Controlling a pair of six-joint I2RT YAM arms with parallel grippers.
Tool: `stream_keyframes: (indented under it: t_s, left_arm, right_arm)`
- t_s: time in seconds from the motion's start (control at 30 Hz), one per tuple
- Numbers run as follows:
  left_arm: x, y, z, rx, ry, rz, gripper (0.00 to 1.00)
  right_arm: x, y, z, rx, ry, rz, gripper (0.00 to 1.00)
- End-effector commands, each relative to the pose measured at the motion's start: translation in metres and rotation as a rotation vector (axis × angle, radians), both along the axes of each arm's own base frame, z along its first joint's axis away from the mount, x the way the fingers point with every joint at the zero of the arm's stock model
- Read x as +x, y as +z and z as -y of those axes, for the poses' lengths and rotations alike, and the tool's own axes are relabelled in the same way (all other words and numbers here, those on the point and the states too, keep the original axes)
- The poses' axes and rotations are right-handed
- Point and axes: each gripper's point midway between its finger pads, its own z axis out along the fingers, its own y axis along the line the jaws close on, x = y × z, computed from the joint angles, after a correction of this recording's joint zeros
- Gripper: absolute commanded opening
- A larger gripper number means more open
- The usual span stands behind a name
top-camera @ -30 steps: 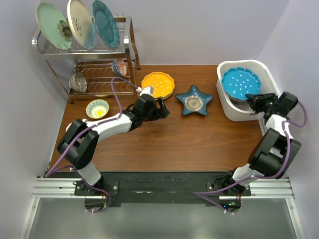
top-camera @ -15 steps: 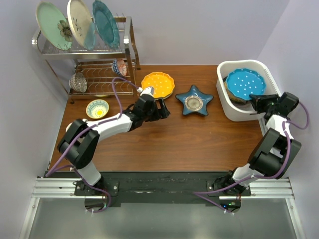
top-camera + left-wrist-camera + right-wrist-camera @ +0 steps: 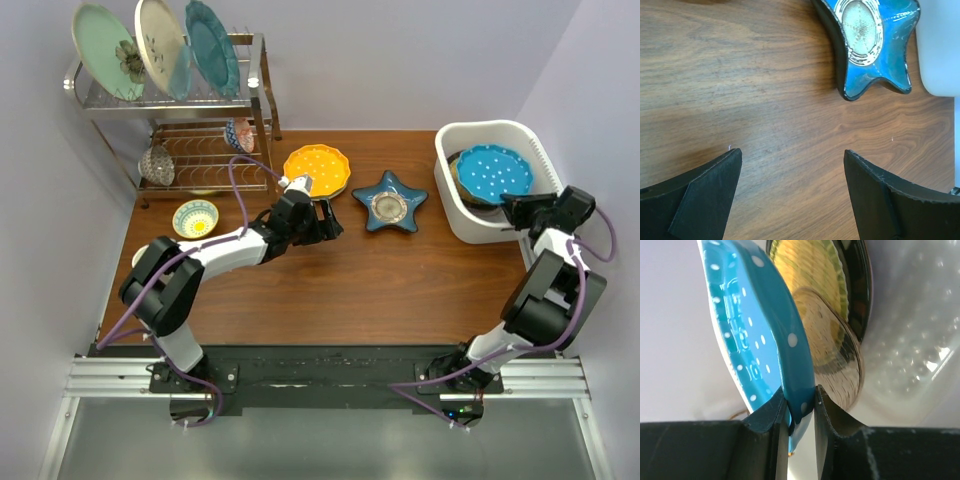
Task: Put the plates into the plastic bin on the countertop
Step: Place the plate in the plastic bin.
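Crowded plastic bin [image 3: 490, 128], open worktop [image 3: 400, 280]
Stacked plates [image 3: 490, 170] fill it; a star plate [image 3: 389, 203] lies left of it, bare wood near-left.

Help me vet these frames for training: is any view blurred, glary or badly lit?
Top external: sharp, evenly lit, only soft shadows on the table. Left wrist: wood grain crisp, mild sheen on the star plate. Right wrist: the bin wall is out of focus with bright glare spots; the blue dotted plate in the right hand looks sharper.

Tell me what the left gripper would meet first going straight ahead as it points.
Can't say for certain: the blue star-shaped plate lies ahead of the open left gripper, slightly off to one side, but height is unclear, so it might pass over.
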Motion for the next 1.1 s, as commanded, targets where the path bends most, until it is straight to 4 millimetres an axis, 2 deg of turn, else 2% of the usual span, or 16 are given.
stream_keyframes:
  t_s: [0.0, 0.33, 0.53, 0.73, 1.07]
  left_arm:
    - [0.014, 0.024, 0.011, -0.060, -0.021, 0.083, 0.87]
    - [0.016, 0.023, 0.012, -0.060, -0.024, 0.093, 0.87]
    - [0.013, 0.023, 0.014, -0.068, -0.042, 0.089, 0.87]
    - [0.013, 0.023, 0.014, -0.070, -0.044, 0.089, 0.87]
    - [0.011, 0.022, 0.014, -0.068, -0.049, 0.091, 0.86]
  right_arm:
    - [0.025, 0.053, 0.017, -0.081, -0.008, 0.163, 0.00]
    - [0.037, 0.039, 0.017, -0.087, -0.004, 0.116, 0.02]
    - [0.047, 0.044, 0.018, -0.095, -0.001, 0.120, 0.08]
    - [0.060, 0.056, 0.015, -0.120, 0.012, 0.128, 0.09]
    - [0.080, 0.057, 0.004, -0.135, 0.061, 0.117, 0.17]
